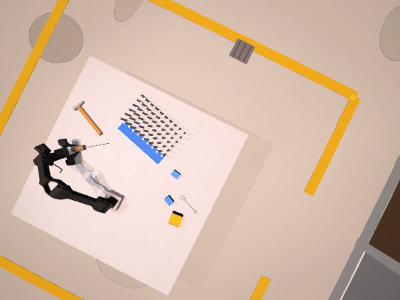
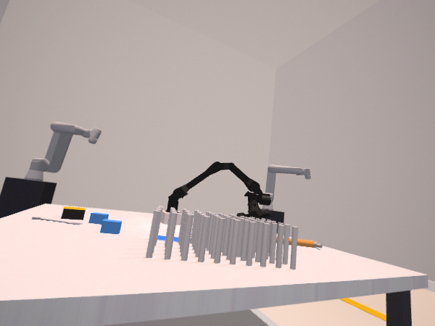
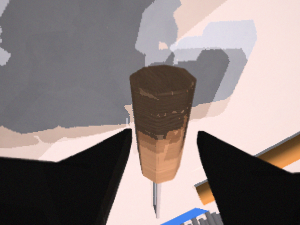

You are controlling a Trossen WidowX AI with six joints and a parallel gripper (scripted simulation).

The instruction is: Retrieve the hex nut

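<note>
My gripper (image 1: 75, 149) (image 2: 254, 214) (image 3: 164, 135) is open, with a gap on each side between its black fingers and the wooden handle (image 3: 165, 157) of a tool with a thin metal shaft (image 1: 97, 145). The handle stands between the fingers, touching neither in the wrist view. Whether the tool rests flat on the table is not clear. The grey spacers (image 2: 250, 244) stand upright in rows. The blue taped strip (image 1: 141, 145) (image 2: 164, 237) (image 3: 185, 216) lies along their near side; the shaft points toward it, short of it. I cannot make out the nut.
A hammer (image 1: 89, 120) (image 2: 306, 243) (image 3: 282, 155) lies beyond the held-side tool. A dark bent rod (image 1: 58, 167) lies beneath the arm. Two blue blocks (image 1: 175, 174) (image 2: 110, 226), a yellow and black block (image 1: 175, 219) (image 2: 73, 213) and a thin grey tool (image 1: 189, 204) (image 2: 56, 219) lie across the table.
</note>
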